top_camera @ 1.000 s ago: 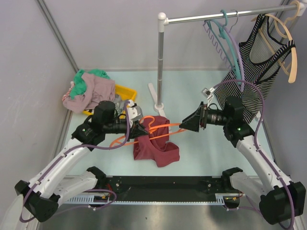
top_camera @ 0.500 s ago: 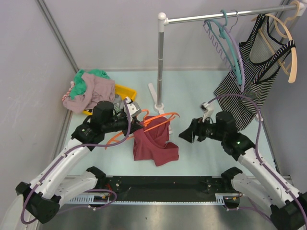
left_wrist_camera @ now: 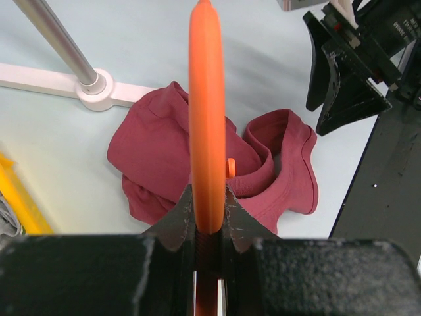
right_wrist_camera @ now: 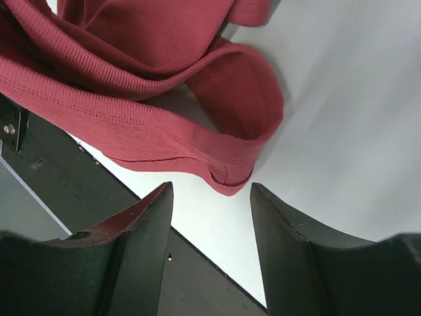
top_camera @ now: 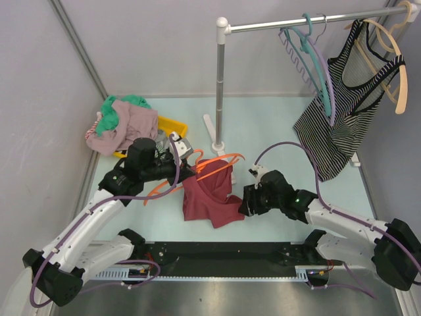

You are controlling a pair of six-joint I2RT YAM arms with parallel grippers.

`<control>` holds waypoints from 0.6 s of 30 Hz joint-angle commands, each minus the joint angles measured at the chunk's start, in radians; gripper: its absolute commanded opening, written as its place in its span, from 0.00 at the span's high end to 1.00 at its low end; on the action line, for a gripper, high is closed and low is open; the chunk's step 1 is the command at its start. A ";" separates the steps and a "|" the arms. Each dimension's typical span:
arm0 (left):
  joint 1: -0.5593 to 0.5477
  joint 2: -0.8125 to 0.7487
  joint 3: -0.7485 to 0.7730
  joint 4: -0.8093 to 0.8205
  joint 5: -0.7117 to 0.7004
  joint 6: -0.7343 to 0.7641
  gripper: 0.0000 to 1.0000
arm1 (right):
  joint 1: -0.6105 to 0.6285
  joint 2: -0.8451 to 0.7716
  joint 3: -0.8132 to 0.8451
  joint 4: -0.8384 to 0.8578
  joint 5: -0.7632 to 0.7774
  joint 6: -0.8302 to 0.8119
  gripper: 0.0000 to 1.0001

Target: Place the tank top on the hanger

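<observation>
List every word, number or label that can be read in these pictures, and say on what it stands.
Small white print on the black housing behind the right gripper, in the left wrist view: too blurred to read.
On the tank top and the hanger: no print visible.
Elsewhere, in all three views: no legible text.

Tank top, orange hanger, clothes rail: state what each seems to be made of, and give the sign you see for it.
Tank top: matte knitted fabric, perhaps cotton; fine ribs and stitched hems show.
Hanger: likely plastic; smooth, evenly orange, with a slight sheen.
Rail: probably metal; a silvery tube with bright highlights.
</observation>
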State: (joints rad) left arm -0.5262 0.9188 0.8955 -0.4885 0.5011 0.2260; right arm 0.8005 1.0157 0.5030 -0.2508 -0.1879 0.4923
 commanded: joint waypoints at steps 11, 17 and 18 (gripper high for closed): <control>0.009 -0.011 -0.003 0.051 0.019 -0.014 1.00 | 0.023 0.164 -0.006 0.199 0.038 -0.006 0.50; 0.009 -0.012 -0.003 0.050 0.017 -0.016 1.00 | 0.025 0.222 0.014 0.212 0.022 -0.020 0.70; 0.009 -0.014 -0.003 0.053 0.016 -0.016 1.00 | 0.026 0.222 0.014 0.208 0.024 -0.021 0.75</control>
State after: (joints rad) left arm -0.5247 0.9199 0.8955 -0.4885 0.5022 0.2260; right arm 0.8192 1.2209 0.4900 -0.0925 -0.1772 0.4892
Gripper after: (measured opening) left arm 0.152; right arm 0.331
